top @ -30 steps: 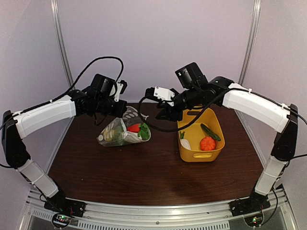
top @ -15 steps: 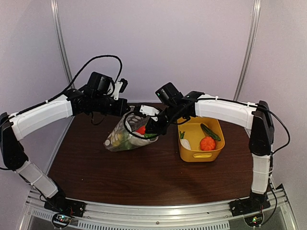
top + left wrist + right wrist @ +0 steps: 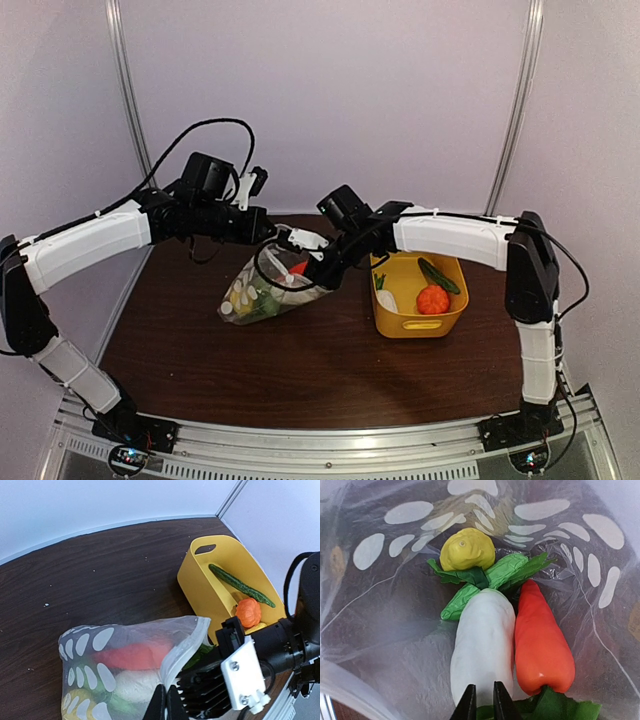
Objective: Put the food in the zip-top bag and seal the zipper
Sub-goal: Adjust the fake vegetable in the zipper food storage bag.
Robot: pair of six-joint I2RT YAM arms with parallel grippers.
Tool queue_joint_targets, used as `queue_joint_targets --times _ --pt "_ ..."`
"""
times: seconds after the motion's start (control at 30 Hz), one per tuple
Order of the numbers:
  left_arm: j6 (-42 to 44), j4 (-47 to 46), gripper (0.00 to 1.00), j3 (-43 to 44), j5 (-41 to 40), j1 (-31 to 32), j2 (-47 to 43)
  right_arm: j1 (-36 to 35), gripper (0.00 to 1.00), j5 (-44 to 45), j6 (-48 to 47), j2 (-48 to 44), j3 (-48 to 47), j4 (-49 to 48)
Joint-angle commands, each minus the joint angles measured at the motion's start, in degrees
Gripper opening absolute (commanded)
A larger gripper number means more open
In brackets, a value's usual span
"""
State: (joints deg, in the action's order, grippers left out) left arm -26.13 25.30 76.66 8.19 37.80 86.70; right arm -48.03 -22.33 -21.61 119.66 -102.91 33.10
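My left gripper is clamped on the mouth rim of the clear, white-dotted soft plastic bag at table centre. The right gripper is inside it above the white toy radish, jaws nearly together and empty. If I back out toward 3 o'clock, I risk snagging the film and yanking the rim loose.

Bench carries zip-top bag left of basket, near it. In the bag: radish beside tapered piece, touching; leafy greens beyond both. Cucumber lies in the basket.
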Motion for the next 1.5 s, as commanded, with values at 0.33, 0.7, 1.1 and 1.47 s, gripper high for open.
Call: queue_joint_targets --times 0.33,0.7,1.1,1.47 --pt "2.7 -1.0 0.0 0.3 -0.3 -0.4 1.7 4.4 0.57 -0.6 -3.2 -24.9 11.2 3.7" --pt "2.1 -0.8 0.0 1.1 3.1 -0.4 3.1 13.0 0.58 0.8 -4.0 -30.8 24.1 5.0" --pt "-1.3 -2.1 0.0 4.3 5.1 -0.4 3.1 11.3 0.56 -10.0 5.9 -15.4 11.3 3.6" --pt "-5.7 -7.6 0.0 2.0 8.7 -0.4 3.8 8.0 0.59 -16.8 9.9 -11.5 8.8 4.0"
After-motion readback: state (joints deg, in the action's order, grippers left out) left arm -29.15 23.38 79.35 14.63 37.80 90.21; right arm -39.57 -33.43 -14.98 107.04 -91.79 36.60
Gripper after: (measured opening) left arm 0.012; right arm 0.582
